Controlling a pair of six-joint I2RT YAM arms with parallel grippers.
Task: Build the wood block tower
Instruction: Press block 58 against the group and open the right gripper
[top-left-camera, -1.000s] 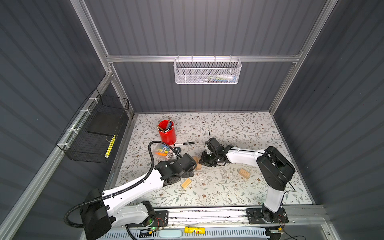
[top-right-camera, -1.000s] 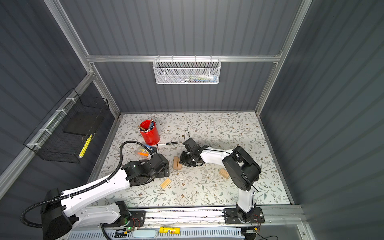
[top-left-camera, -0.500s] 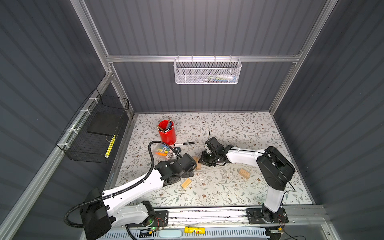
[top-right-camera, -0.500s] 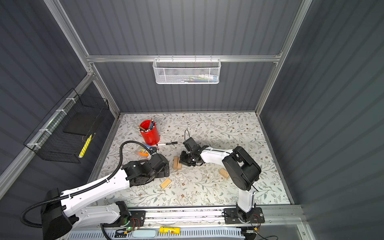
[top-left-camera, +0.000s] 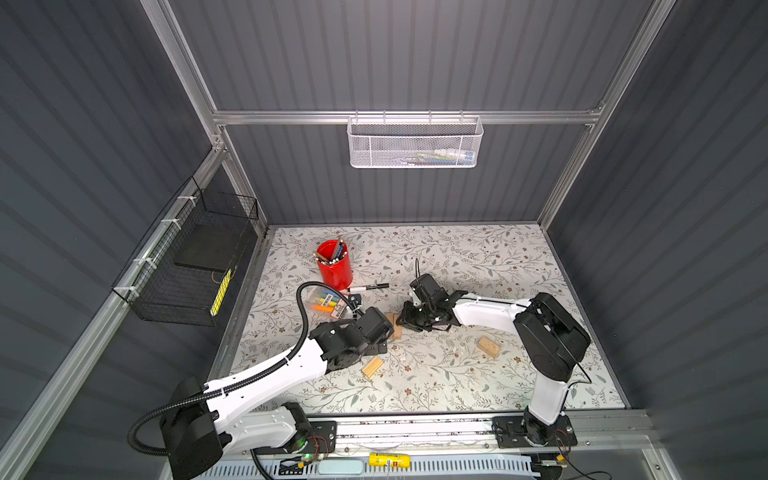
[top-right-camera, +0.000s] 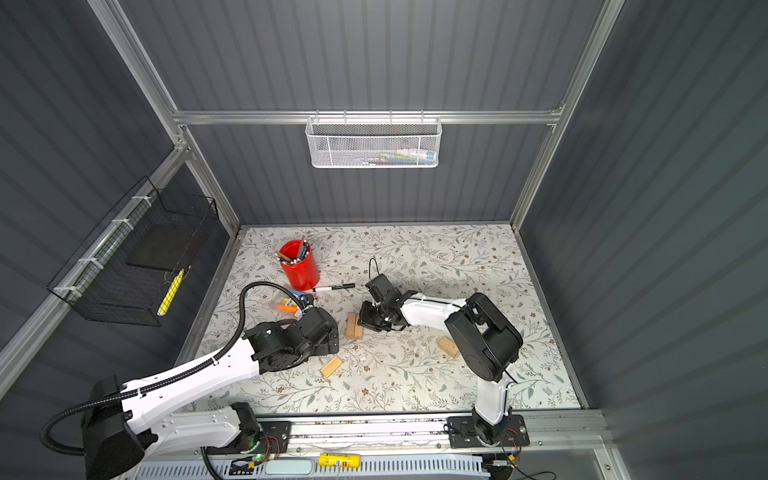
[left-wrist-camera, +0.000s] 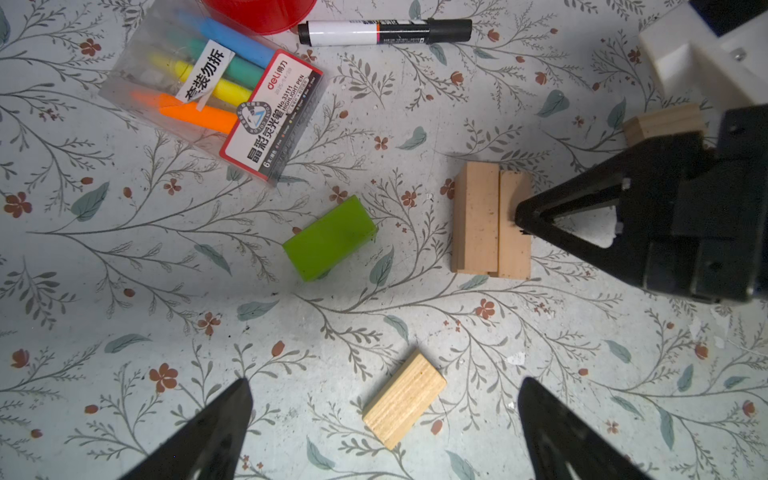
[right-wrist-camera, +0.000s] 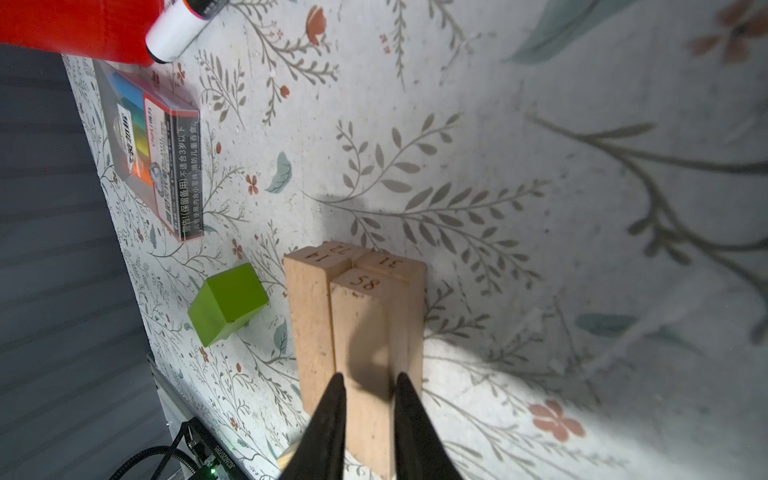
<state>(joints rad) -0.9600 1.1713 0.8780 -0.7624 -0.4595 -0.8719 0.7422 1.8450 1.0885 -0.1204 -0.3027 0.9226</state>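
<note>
When checked in both top views, sets right gripper at the low tower; risks shoving it. From left wrist, shows left gripper jaws apart, a loose brick between them. From right wrist, clamps brick 58 atop the tower; may drag neighbours on release.

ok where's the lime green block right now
The lime-green block lies on the mat in the left wrist view, between the highlighter packet and the pale wood stack, touching neither.
</note>
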